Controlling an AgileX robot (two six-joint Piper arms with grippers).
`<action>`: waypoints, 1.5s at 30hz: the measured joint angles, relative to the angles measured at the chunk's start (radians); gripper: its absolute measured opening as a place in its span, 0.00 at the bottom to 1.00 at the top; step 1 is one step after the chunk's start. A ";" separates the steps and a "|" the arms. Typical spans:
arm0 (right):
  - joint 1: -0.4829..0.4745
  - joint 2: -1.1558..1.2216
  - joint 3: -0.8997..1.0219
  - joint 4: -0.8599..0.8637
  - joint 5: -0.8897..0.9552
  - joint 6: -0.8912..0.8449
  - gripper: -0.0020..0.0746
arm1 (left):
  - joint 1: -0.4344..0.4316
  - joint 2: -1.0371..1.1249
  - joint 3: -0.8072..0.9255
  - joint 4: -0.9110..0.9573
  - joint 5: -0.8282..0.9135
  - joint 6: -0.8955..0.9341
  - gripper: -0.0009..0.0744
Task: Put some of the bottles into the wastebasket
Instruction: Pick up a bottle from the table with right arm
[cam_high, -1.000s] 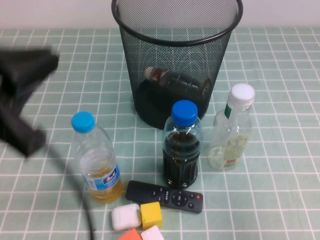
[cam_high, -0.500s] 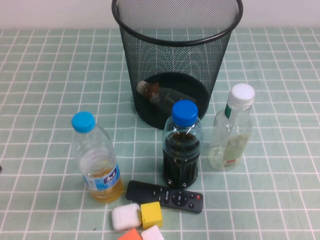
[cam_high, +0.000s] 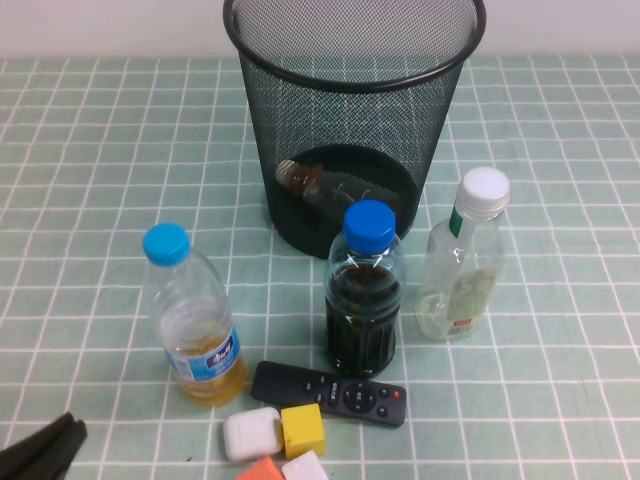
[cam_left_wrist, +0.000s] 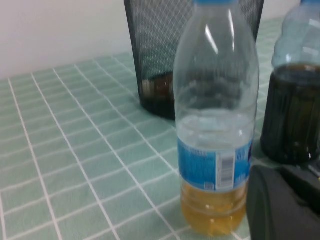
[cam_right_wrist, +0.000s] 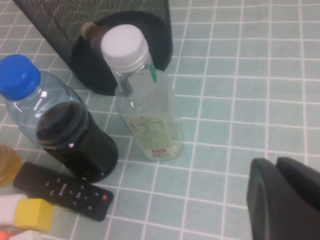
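Observation:
The black wire-mesh wastebasket (cam_high: 355, 60) stands at the back middle of the table. The small amber-brown bottle (cam_high: 318, 184) lies on its side on the basket's floor and also shows through the mesh in the left wrist view (cam_left_wrist: 156, 88). The taller clear bottle (cam_high: 462, 262) with white cap stands upright just right of the basket; it also shows in the right wrist view (cam_right_wrist: 145, 115). My left gripper (cam_high: 42, 452) is low at the front left corner, shut and empty. My right gripper (cam_right_wrist: 274, 167) is shut and empty, right of the clear bottle and apart from it.
A blue-capped bottle of dark liquid (cam_high: 365, 295) stands in front of the basket. A light-blue-capped bottle (cam_high: 192, 325) with a blue label stands at front left. A black remote (cam_high: 328, 392) and several small coloured blocks (cam_high: 300, 432) lie at the front edge.
My left arm has withdrawn from the upper left down to the front left corner. The amber bottle has shifted and settled on the basket's floor.

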 joint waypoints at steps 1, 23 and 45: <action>0.000 0.022 -0.011 0.015 0.000 -0.013 0.02 | 0.000 0.000 0.016 0.000 0.000 0.000 0.01; 0.445 0.375 -0.169 -0.007 -0.114 -0.091 0.02 | 0.000 0.000 0.028 0.000 0.020 0.000 0.01; 0.563 0.573 -0.169 -0.158 -0.558 -0.051 0.74 | 0.000 0.000 0.028 0.000 0.021 0.000 0.01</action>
